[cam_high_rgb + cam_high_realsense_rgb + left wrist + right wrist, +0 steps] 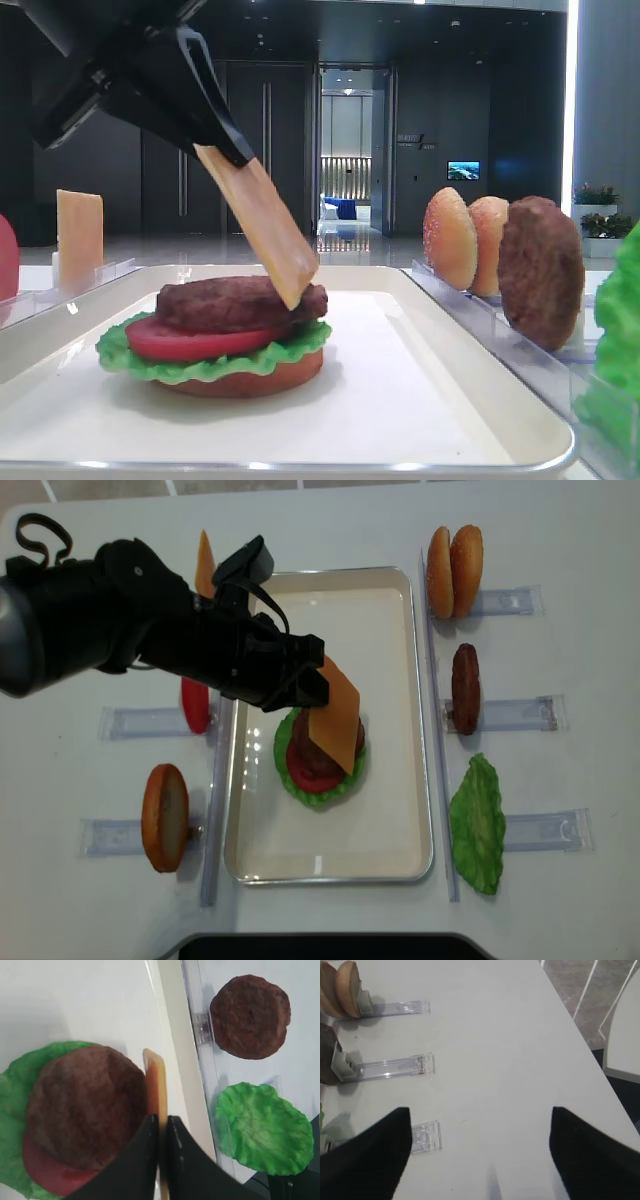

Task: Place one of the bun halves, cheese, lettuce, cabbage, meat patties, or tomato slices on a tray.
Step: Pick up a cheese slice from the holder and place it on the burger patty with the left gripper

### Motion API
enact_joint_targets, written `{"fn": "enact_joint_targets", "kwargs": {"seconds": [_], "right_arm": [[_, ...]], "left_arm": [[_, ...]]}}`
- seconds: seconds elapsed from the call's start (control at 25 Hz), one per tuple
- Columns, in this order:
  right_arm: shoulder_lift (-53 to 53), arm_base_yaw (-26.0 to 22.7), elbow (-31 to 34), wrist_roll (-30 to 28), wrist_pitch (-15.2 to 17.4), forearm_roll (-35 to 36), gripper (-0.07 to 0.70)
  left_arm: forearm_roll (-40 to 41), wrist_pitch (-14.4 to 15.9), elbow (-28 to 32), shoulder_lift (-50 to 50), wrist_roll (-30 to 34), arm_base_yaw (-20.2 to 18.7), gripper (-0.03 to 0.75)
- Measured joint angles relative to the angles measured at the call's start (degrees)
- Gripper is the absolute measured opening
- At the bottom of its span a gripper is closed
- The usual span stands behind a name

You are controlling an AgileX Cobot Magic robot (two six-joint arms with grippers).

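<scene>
The left gripper (312, 685) is closed on the cheese (337, 718), pinching it at the upper edge; the slice hangs tilted, and its lower corner touches the meat patty (235, 303) on top of the stack. The stack sits on the tray (385, 600), approx. in the middle: a flat bun bottom (245, 381), then lettuce (215, 364), a tomato slice (195, 342) and the patty. In the left wrist view the cheese (155, 1087) shows edge-on between the two black fingers (137, 1160), just beside the patty rim. The right gripper (480, 1152) is open, its fingers wide apart over bare table, w/ nothing between them. On the right of the tray, in clear holder racks (510, 602), stand two bun halves (453, 570), another patty (465, 688) and a lettuce leaf (477, 825). On the left stand a second cheese slice (204, 565), a tomato slice (195, 705) and one bun half (165, 817), all apart from the tray.
</scene>
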Motion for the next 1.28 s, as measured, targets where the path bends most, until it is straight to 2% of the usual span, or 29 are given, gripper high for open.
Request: {"fn": "enact_joint_targets", "kwargs": {"seconds": [0.32, 0.64, 1.0, 1.16, 1.28], "right_arm": [[0.0, 0.0, 0.0, 0.0, 0.0, 0.0, 0.538], [0.0, 0.0, 0.0, 0.0, 0.0, 0.0, 0.538], [0.0, 0.0, 0.0, 0.0, 0.0, 0.0, 0.538], [0.0, 0.0, 0.0, 0.0, 0.0, 0.0, 0.538], [0.0, 0.0, 0.0, 0.0, 0.0, 0.0, 0.538]], "left_arm": [[0.81, 0.06, 0.0, 0.0, 0.0, 0.0, 0.025], [6.32, 0.24, 0.0, 0.0, -3.89, 0.0, 0.134], [9.76, 1.8, 0.0, 0.0, -5.74, 0.0, 0.148], [14.51, 3.0, 0.0, 0.0, -9.86, 0.0, 0.181], [21.24, 4.72, 0.0, 0.0, -14.88, 0.15, 0.225]]}}
